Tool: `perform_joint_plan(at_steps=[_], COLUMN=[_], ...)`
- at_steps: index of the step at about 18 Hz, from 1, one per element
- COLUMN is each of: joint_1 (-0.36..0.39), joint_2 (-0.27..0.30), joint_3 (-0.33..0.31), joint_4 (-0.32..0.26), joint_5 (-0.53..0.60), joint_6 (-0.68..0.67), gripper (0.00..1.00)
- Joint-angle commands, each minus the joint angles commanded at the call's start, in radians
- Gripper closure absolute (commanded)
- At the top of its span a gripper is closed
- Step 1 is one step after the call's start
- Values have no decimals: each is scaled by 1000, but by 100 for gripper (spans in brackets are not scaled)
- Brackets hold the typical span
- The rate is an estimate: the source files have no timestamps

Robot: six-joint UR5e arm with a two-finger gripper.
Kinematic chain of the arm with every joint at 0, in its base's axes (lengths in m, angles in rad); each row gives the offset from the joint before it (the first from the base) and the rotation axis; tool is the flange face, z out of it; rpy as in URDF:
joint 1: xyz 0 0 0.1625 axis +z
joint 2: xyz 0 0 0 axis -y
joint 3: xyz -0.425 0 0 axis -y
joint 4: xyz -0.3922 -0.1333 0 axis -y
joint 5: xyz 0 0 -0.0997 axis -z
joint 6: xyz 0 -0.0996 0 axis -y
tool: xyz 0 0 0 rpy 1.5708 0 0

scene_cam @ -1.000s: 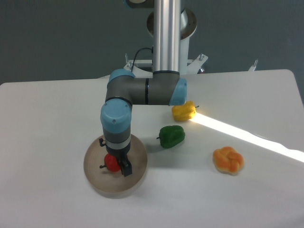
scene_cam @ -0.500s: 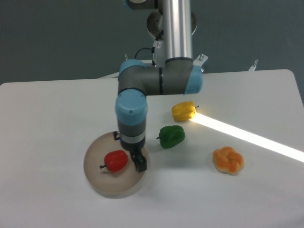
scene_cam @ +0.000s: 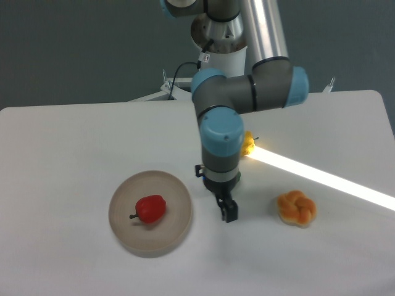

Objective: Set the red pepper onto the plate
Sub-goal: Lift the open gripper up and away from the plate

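The gripper [scene_cam: 226, 209] released the red pepper [scene_cam: 150, 208] onto the plate [scene_cam: 123, 231], then travelled toward 3 o'clock, clear of it, covering the green pepper.

glossy red pepper [scene_cam: 151, 208], beige-grey plate [scene_cam: 123, 223], orange knotted bread roll, white table [scene_cam: 74, 142], black gripper [scene_cam: 228, 213]

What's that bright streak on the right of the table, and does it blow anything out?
Fixed camera: a hard light band runs diagonally across the table, clipped to white; it passes above the orange bread roll. The red pepper and plate sit evenly lit.
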Motion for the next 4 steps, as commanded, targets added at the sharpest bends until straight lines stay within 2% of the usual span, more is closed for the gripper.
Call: perform_joint_plan(at_steps=[4], joint_1=[3], joint_2=[2], joint_3=[0], joint_4=[0], joint_5=[0], joint_6=[5], gripper=[0])
